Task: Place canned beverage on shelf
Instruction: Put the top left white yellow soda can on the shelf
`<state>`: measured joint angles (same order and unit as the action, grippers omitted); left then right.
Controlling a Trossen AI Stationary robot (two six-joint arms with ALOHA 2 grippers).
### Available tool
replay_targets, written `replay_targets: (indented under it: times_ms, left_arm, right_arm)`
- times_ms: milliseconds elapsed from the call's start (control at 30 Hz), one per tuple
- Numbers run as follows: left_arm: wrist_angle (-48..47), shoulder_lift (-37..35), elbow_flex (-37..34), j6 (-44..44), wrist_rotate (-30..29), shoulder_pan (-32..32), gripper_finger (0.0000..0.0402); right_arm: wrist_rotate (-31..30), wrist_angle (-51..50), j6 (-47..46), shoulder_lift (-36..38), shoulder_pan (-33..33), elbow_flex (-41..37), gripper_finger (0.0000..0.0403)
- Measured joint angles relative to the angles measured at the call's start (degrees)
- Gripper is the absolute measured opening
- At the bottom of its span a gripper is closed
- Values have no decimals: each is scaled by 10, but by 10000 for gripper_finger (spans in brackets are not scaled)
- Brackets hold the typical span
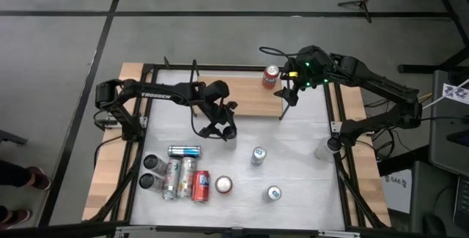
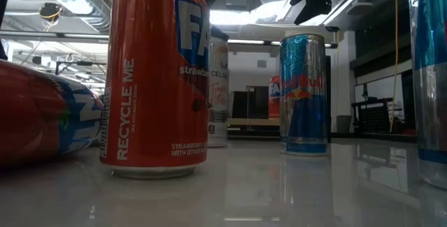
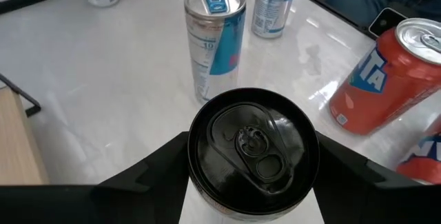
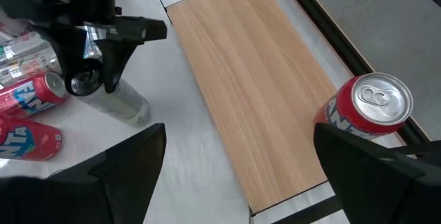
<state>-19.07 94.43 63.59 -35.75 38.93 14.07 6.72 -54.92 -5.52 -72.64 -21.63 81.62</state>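
My left gripper (image 1: 223,127) is over the table's middle, shut on a can with a black top (image 3: 251,145) and a pale body (image 4: 124,103). The shelf (image 1: 245,100), a light-wood board, lies along the far side. A red can (image 1: 271,77) stands upright on the shelf's right end (image 4: 368,110). Just right of that can, my right gripper (image 1: 287,95) hovers open above the shelf, its fingers (image 4: 138,158) holding nothing. My left gripper pinches the black-topped can between its two fingers (image 3: 158,172), on opposite sides of the can's wall just below the top rim (image 3: 196,162). The can is tilted, its top turned toward the wrist. Whether its bottom end is clear of the table I cannot tell.
Several cans stand or lie at the near left (image 1: 179,176), among them a red one (image 1: 201,187). Two blue-and-silver cans (image 1: 258,155) (image 1: 273,192) stand near the middle right. Most of the shelf board (image 4: 255,93) is bare. A black frame (image 1: 146,73) rims the table.
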Motion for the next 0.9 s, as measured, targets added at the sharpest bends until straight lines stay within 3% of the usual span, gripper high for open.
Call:
replay_targets:
  times_ms: [400,600,900]
  left_arm:
    - [-1,0,0,5,-7,-4,234]
    - [0,0,1,16,-54,-23,235]
    - [12,0,1,11,-88,-51,284]
  right_arm:
    - [0,0,0,0,0,0,363]
    - [0,0,0,0,0,0,363]
    - [0,0,0,0,0,0,363]
